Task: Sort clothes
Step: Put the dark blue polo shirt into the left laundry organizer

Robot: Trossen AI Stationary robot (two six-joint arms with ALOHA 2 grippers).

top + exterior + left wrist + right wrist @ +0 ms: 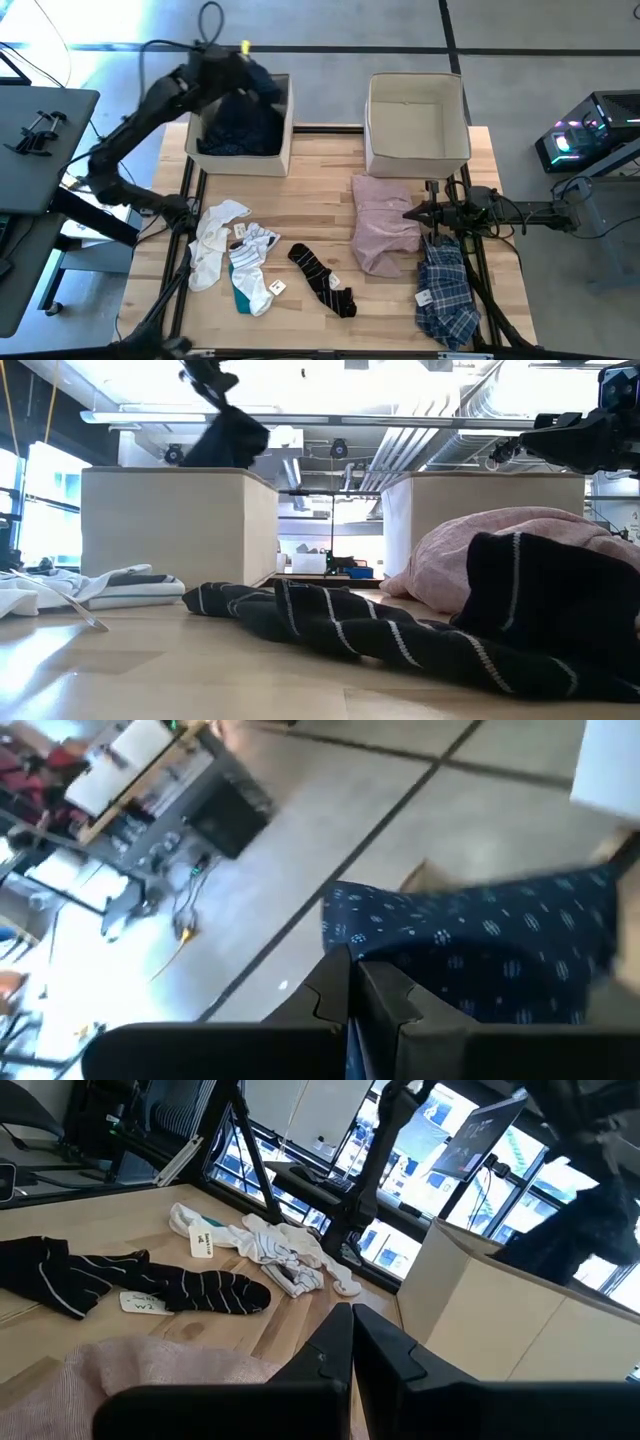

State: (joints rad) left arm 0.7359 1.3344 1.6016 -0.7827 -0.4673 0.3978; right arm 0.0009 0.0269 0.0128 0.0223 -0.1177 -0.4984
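My left gripper is shut on the navy dotted shirt above the left beige box. In the low view the shirt hangs over that box. My right gripper is shut and empty, above the right edge of the pale pink shirt. The plaid shirt, the black striped socks and the white and teal socks lie flat on the table. No separate black garment shows. My left gripper pinches a bunch of the navy dotted shirt's cloth between its two shut fingers; which part of the shirt cannot be told. The fingers come from above. The shirt hangs slack below them, its lower part in the left box.
The right beige box stands at the far side, right of the left box, with nothing visible in it. Bare wood lies between the boxes and along the near edge. Black frame rails run along the table's sides.
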